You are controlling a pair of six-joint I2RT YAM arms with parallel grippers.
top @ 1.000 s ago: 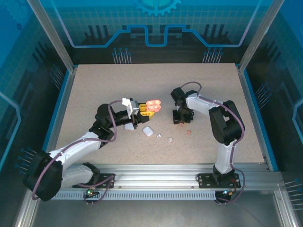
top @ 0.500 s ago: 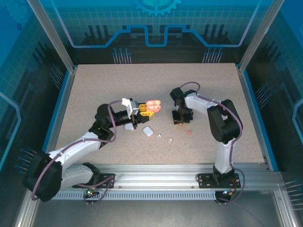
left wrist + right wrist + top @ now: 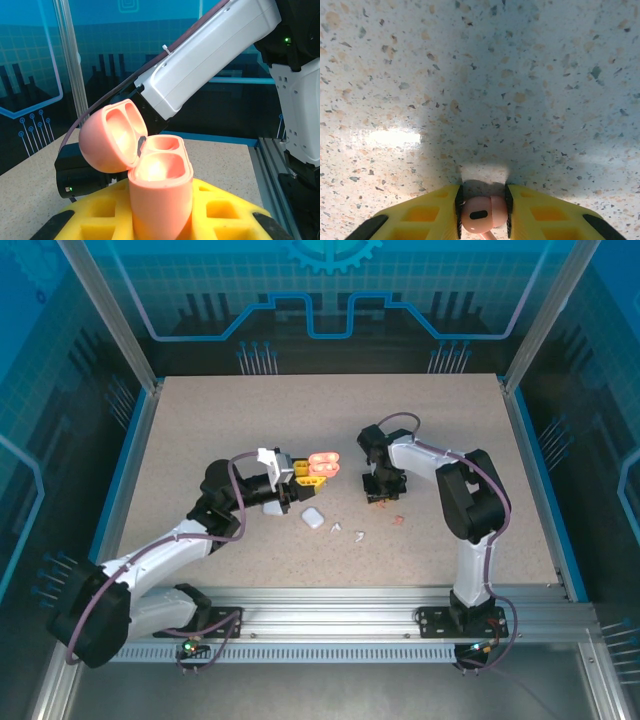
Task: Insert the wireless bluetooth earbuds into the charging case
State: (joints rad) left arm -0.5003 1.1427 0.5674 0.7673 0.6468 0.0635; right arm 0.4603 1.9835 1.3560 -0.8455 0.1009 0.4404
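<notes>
Two tools, left tool clamped on open pink charging case, right tool pinching pink earbud

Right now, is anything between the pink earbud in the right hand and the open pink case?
Nothing visible. Bare table lies between the right hand, gripping the pink earbud, and the pink case held by the left hand; its lid is open, both wells look empty.

Charging case in the left pincer, to its right an earbud in the right pincer
</notes>
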